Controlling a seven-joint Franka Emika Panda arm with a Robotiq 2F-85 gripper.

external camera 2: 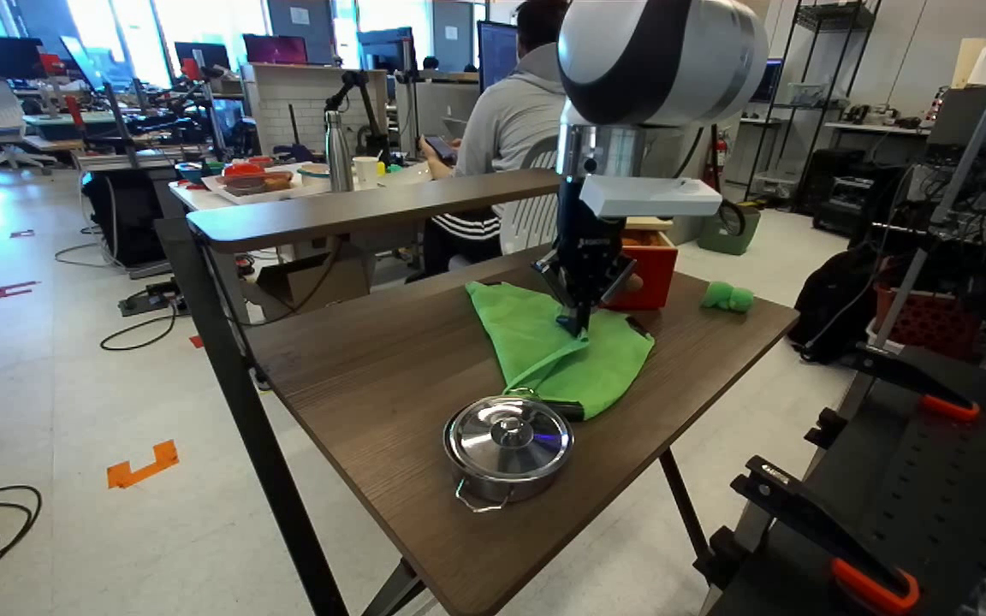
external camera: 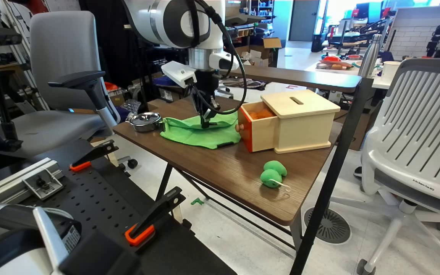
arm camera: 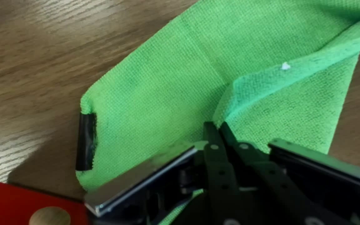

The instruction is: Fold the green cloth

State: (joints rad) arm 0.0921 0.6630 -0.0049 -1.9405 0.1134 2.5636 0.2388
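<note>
The green cloth (external camera: 189,138) lies on the brown table and shows in both exterior views (external camera 2: 617,368). Its edges carry black strips (arm camera: 86,142). In the wrist view the cloth (arm camera: 155,100) has a raised fold running from the fingertips to the upper right, with a flat layer on each side. My gripper (arm camera: 218,125) is shut on this fold, pinching a thin bit of fabric. In both exterior views the gripper (external camera: 206,124) points down at the middle of the cloth, close to the table (external camera 2: 574,329). Part of the cloth is hidden under the gripper.
A wooden box (external camera: 306,131) with an open red-fronted drawer (external camera 2: 651,274) stands beside the cloth; the drawer's red front (arm camera: 11,207) is close to the gripper. A lidded metal pot (external camera 2: 508,445) touches or nearly touches the cloth. A green lumpy toy (external camera: 272,173) lies near the table's edge.
</note>
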